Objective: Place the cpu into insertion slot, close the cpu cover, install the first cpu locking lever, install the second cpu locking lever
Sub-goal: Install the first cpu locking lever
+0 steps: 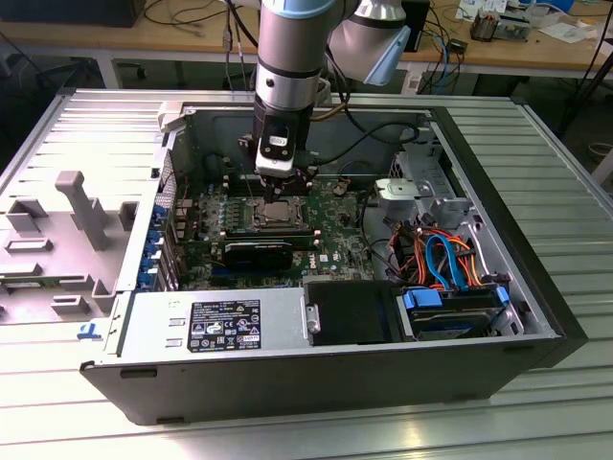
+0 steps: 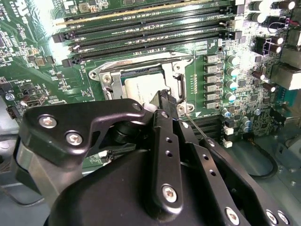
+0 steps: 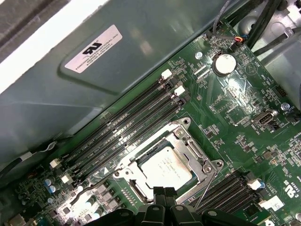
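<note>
Gripper [image 3: 164, 192] fingers are drawn together with nothing between them, poised at the edge of the insertion slot [image 3: 133, 187] in the first wrist view, low over the green board [image 3: 235, 122] inside the open case. The cpu [image 3: 165, 167] lies flat in the slot, its silver top showing through the window of the cpu cover [image 3: 195, 157], which appears to be down around it. A thin wire locking lever [image 3: 203, 188] stands up at a slant from the socket's corner, just beside the fingertips and apparently unlatched; whether the tips touch it or the cover I cannot tell. The main risk is that springy wire: pushed by narrow closed tips, it could slip off sideways and snap back up, or drag the tips across the chip's top. A push that lands on the cover frame instead could skew it over the chip. Space is tight. The long black memory slots [image 3: 127, 132] run close along one side of the socket, a row of small capacitors [image 2: 233, 84] stands near another, and the case wall [image 3: 141, 61] rises just past the slots.
</note>
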`<state>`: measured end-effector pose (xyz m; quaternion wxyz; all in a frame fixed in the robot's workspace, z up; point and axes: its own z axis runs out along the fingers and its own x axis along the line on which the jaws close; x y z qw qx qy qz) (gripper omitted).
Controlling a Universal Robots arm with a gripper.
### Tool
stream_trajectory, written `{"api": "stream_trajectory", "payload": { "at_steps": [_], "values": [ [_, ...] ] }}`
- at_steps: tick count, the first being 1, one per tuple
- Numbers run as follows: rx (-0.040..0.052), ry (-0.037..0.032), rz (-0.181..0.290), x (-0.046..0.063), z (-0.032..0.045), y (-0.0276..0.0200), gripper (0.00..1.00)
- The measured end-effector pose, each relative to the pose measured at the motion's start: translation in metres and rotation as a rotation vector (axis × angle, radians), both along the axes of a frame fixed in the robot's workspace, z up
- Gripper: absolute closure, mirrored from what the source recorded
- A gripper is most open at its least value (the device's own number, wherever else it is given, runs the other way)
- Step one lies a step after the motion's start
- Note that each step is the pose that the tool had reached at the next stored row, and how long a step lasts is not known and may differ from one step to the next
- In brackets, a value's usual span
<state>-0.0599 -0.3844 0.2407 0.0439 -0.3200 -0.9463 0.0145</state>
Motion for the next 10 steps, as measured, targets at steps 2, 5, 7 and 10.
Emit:
{"api": "stream_trajectory", "payload": {
  "at_steps": [2,5,7,10],
  "values": [
    [0.0000,0.0000,0.003,0.0000,0.0000,0.0000,0.89],
    [0.0000,0.0000,0.007,0.0000,0.0000,0.0000,0.89],
    [0.0000,0.0000,0.011,0.0000,0.0000,0.0000,0.89],
    [0.0000,0.0000,0.015,0.0000,0.0000,0.0000,0.89]
  ]
}}
